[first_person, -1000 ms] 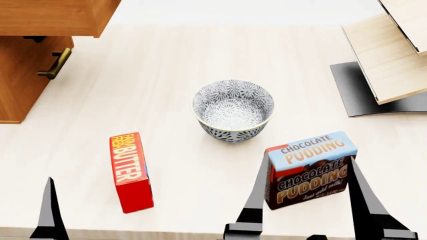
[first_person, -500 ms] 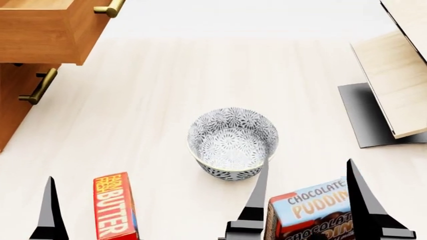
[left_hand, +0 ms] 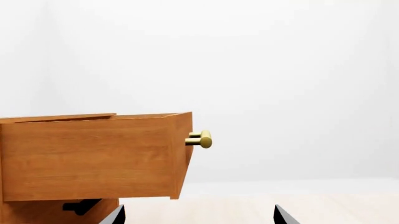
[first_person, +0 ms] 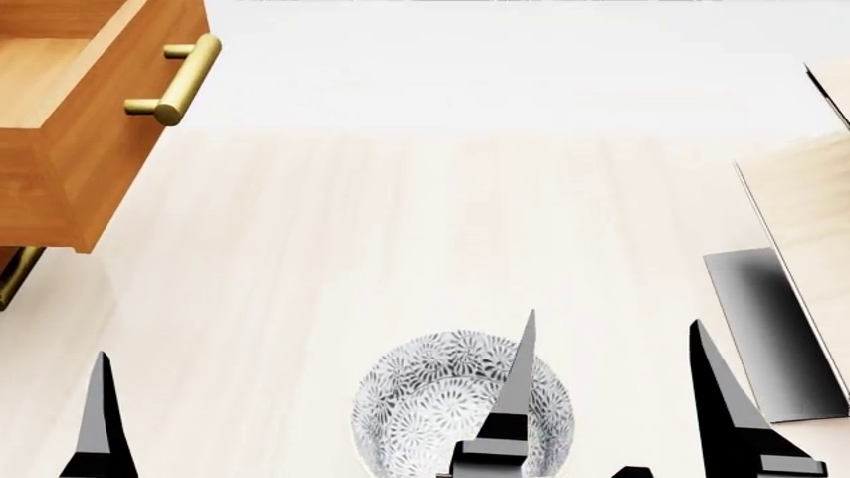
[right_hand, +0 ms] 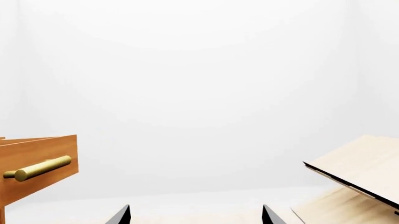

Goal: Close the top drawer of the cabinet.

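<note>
The pale worktop (first_person: 439, 219) fills most of the head view, running from the near edge to a white backdrop at the far side.

At the far left stands the cabinet (left_hand: 56, 212), of which only a strip of orange-brown wood shows under the drawer in the left wrist view. The top drawer (first_person: 80, 119) juts well out of it to the right, hanging open above the worktop, its lighter wood inside showing from above. Its brass handle (first_person: 179, 80) sits on the drawer front, a shiny bar on two short posts. Below the drawer, at the left edge of the head view, a sliver of the duller lower handle (first_person: 14, 279) peeks out.

At the far right lean pale wooden panels (right_hand: 361, 170) on a black base (first_person: 777, 334), well apart from the drawer.

Near the middle, a patterned bowl (first_person: 425, 398) rests on the worktop, partly hidden behind the right hand (first_person: 611, 398).

That right hand has its two dark fingers spread wide, with nothing between them. The left hand (left_hand: 196, 217) shows two finger tips set wide apart in its wrist view, likewise holding nothing, near and well clear of the drawer.
</note>
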